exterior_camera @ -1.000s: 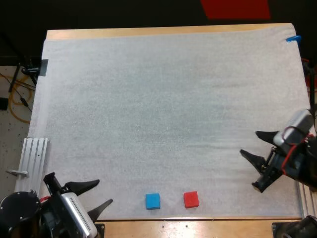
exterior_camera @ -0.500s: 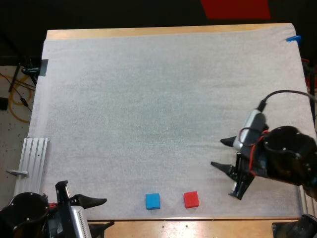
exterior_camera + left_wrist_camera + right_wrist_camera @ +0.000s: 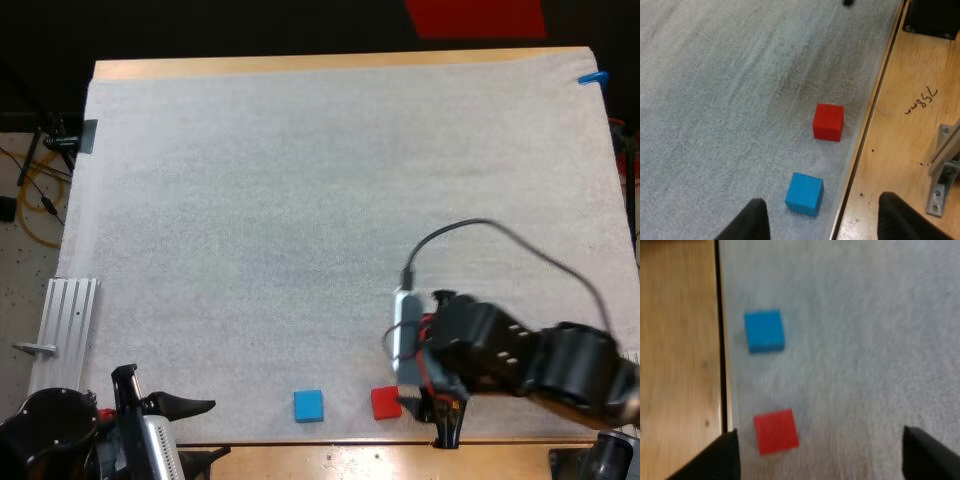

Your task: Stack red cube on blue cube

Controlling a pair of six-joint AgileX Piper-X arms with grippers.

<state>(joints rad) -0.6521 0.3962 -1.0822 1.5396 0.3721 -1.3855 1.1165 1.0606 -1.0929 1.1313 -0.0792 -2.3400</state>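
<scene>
The red cube (image 3: 386, 402) sits flat on the white mat (image 3: 300, 200), close to the mat's near edge, where a strip of bare wooden desk (image 3: 300, 458) shows. The blue cube (image 3: 309, 405) lies to its left along that same edge, near it but apart, with mat showing between the two. Neither cube is lifted or stacked.

The right arm (image 3: 520, 360) bends low over the near right part of the mat, and the right jaws hang just beside the red cube, on its right. In the right wrist view the two black fingers (image 3: 722, 455) stand wide apart and grip nothing. The red cube (image 3: 775, 431) lies on the mat between them, closer to the finger at the desk's edge, and the blue cube (image 3: 764, 330) lies farther on.

The left arm (image 3: 60, 440) stays at the near left corner, well apart from both cubes. The left jaws are also released: their fingers (image 3: 752, 220) are spread and clear of everything. The blue cube (image 3: 804, 193) lies just ahead of them, and the red cube (image 3: 828, 121) lies beyond it.
</scene>
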